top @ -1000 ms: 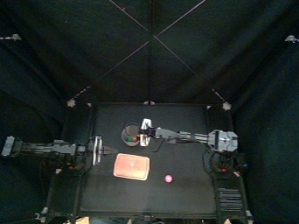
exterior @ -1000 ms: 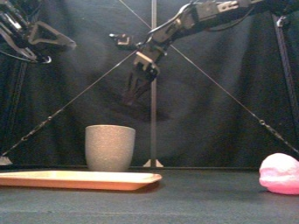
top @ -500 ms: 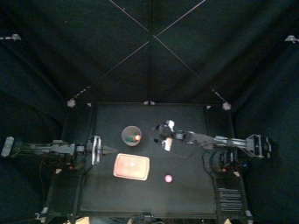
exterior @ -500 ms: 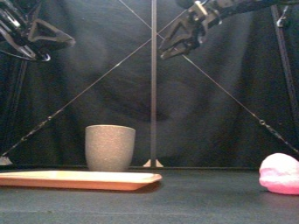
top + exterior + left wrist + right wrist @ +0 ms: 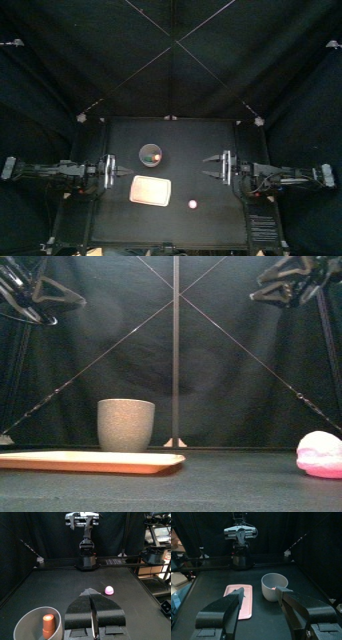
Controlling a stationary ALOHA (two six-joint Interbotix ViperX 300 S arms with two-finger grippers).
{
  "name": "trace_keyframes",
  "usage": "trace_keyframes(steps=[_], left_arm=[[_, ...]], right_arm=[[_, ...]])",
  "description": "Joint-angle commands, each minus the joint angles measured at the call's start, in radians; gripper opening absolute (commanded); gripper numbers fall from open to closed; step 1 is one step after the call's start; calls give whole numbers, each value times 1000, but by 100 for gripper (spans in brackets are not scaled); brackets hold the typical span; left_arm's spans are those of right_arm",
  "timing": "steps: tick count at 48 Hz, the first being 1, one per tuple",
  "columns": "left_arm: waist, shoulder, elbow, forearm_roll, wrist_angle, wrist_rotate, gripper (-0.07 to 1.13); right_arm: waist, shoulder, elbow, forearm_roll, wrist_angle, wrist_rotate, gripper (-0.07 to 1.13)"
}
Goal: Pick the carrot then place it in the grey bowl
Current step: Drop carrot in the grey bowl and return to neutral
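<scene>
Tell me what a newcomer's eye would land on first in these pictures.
The orange carrot standing inside the grey bowl, left of centre, draws the eye first. Next comes the pale pink toy, alone toward the front right, and the flat pink tray just in front of the bowl. Both arms hang raised at the sides, the left gripper shut, the right gripper open and empty.

One camera sits low, well back from the grey bowl (image 5: 126, 424); one looks down from high; both wrist cameras see it too.
</scene>
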Motion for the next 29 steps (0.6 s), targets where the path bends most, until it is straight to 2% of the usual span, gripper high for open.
trace_keyframes(steps=[1, 16, 29], left_arm=[[0, 2, -18, 3, -15, 0, -3], [2, 2, -15, 2, -17, 0, -3], [2, 0, -14, 0, -15, 0, -3]], right_arm=[[5, -51, 44, 11, -26, -2, 89], [-8, -64, 147, 23, -138, -3, 89], [-9, -64, 153, 15, -149, -5, 89]])
